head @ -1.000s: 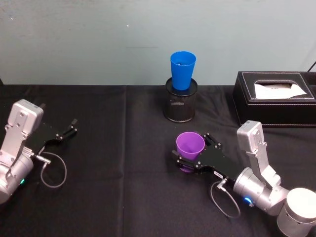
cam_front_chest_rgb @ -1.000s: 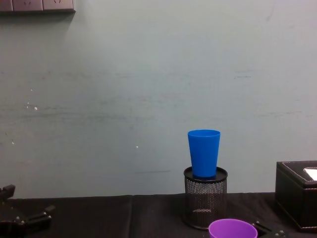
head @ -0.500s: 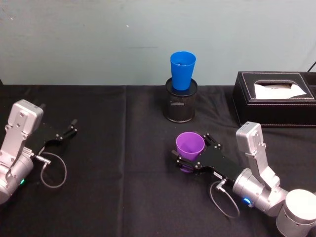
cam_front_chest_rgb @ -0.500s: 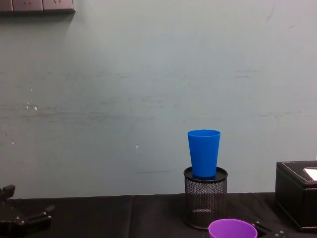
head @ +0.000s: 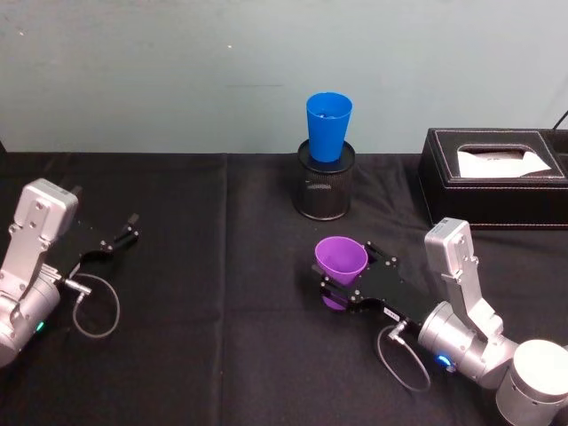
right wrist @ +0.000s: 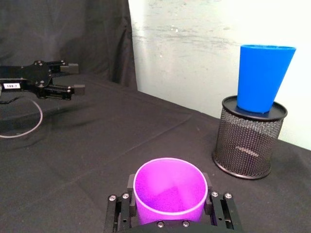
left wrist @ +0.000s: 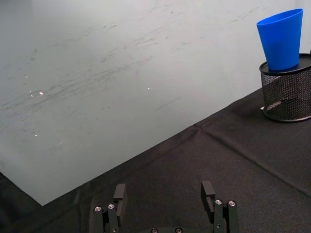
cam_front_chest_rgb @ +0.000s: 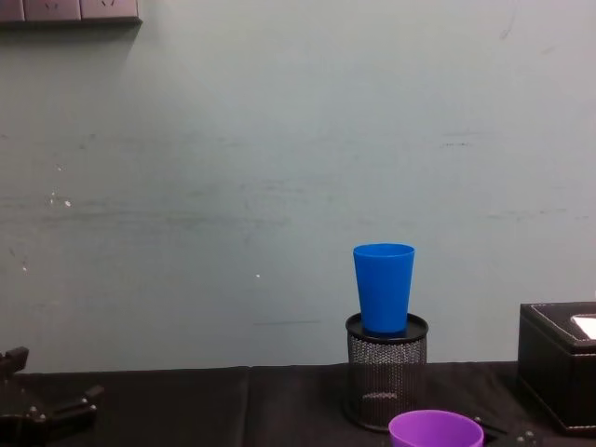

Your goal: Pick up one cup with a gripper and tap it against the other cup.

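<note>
The purple cup (head: 341,259) stands on the black cloth at centre right, tilted a little to the left. My right gripper (head: 349,277) is shut on its lower part, with a finger (right wrist: 125,193) pressed against each side of the purple cup (right wrist: 170,191). Its rim (cam_front_chest_rgb: 436,429) shows at the bottom of the chest view. The blue cup (head: 328,126) sits upright on top of a black mesh pen holder (head: 325,188) behind it, also seen as the blue cup (right wrist: 265,77) from the right wrist. My left gripper (head: 122,233) rests open at far left, holding nothing.
A black tissue box (head: 494,177) stands at the back right, close to the pen holder (cam_front_chest_rgb: 386,374). A pale wall runs behind the table. A cable loops beside the left arm (head: 35,257). Bare black cloth lies between the two arms.
The right gripper's fingers have drawn in against the purple cup, which has tipped and shifted slightly left. The left arm and the blue cup are unchanged.
</note>
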{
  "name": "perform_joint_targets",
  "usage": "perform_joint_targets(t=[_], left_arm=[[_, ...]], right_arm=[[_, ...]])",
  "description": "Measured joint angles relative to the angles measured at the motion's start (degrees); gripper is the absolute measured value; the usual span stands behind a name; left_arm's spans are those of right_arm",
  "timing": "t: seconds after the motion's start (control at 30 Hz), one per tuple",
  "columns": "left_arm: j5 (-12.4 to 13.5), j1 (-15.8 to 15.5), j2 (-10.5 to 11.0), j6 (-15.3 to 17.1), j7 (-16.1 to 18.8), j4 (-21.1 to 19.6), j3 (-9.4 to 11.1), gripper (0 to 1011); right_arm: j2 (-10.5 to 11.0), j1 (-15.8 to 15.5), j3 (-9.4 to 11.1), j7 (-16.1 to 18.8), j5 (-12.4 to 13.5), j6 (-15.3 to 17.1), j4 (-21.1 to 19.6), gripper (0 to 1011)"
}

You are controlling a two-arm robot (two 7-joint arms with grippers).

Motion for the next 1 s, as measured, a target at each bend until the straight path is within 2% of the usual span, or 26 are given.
perform_joint_targets(t=[0.23,0.37,0.63,1.0], left_arm=[[0.0,0.0,0.0,0.0,0.0,0.0,0.0,1000],[0.0,0.0,0.0,0.0,0.0,0.0,0.0,1000],[0.0,0.0,0.0,0.0,0.0,0.0,0.0,1000],[0.0,0.0,0.0,0.0,0.0,0.0,0.0,1000]], right_arm=[[0.27,-1.11,1.66,-1.16,-0.75,2.49,-3.74,734],[0.44,-1.3,2.94,-0.65,0.65,5.64,-6.57,734],[1.0,-1.29,5.33,0.11,4.15,9.54,-12.27,734],[1.66,-0.28,5.53,0.75,6.86,11.93,-14.65,734]])
